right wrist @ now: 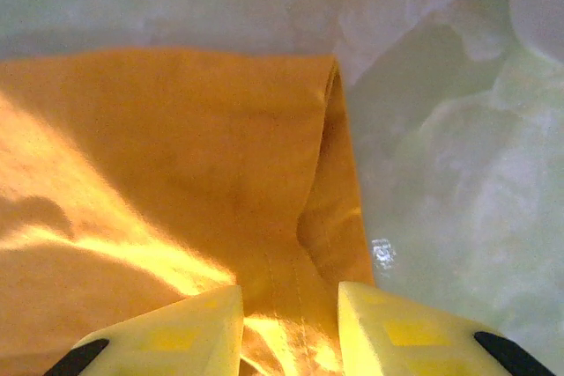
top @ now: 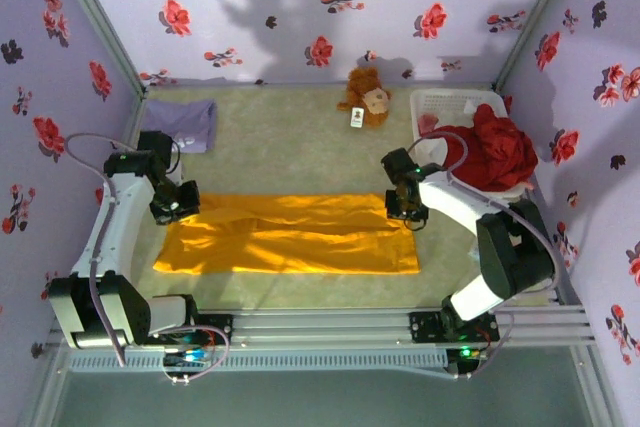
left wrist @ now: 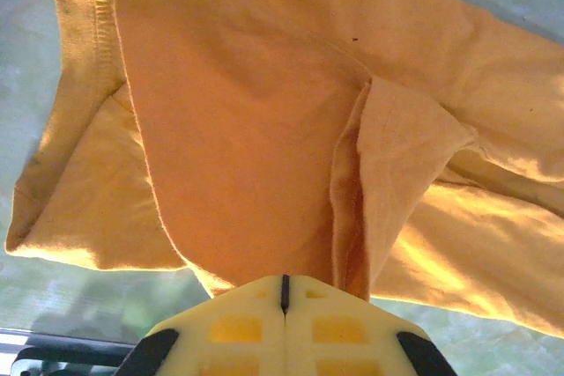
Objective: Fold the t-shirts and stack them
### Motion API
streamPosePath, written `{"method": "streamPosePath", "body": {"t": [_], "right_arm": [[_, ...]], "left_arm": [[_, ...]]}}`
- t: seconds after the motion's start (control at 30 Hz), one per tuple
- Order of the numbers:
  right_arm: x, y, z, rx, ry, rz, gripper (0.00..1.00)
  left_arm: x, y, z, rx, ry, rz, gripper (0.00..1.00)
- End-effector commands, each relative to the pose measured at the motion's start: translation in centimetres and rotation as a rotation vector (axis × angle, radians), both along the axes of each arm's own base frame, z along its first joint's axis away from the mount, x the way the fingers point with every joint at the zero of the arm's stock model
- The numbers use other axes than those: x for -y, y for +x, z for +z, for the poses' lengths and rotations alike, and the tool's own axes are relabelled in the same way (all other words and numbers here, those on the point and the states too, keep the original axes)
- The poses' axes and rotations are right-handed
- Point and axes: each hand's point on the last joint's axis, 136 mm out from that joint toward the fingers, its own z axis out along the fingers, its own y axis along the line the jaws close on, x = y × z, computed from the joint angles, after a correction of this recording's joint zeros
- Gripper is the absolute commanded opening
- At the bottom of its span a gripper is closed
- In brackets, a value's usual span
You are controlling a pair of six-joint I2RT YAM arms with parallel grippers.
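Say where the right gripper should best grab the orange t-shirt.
Probably the right-end edge of the orange t-shirt, where the doubled cloth stands up as a ridge; come from above with the right gripper, jaws astride that ridge. Its middle lies flat.

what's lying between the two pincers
The orange-yellow t-shirt, laid out flat from the left pincer to the right pincer, seen in the top view.

The orange tee is plain, the lavender tee pale. The walls are lilac with red and black flowers.
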Motion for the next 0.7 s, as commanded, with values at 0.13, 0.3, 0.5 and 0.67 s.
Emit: {"method": "streamPosePath", "body": {"t": [0.13,0.3,0.5,0.67], "right_arm": [[1.7,-1.4,0.3,-0.060,-0.170,0.084,0.35],[1.2,-2.0,-0.5,-0.063,-0.130,0.085,0.35],[-0.4,-1.5,-1.7,-0.056,-0.054,0.099,0.34],[-0.7,-1.1,-2.0,-0.062,-0.049,0.104,0.28]], "left_arm": [[0.2,0.2,0.5,0.000,-0.022,0.016,0.00],[0.2,0.1,0.2,-0.004,-0.025,0.018,0.00],[0.2,0.1,0.3,-0.003,-0.025,0.018,0.00],[0.3,0.1,0.4,-0.001,-0.028,0.020,0.00]]}}
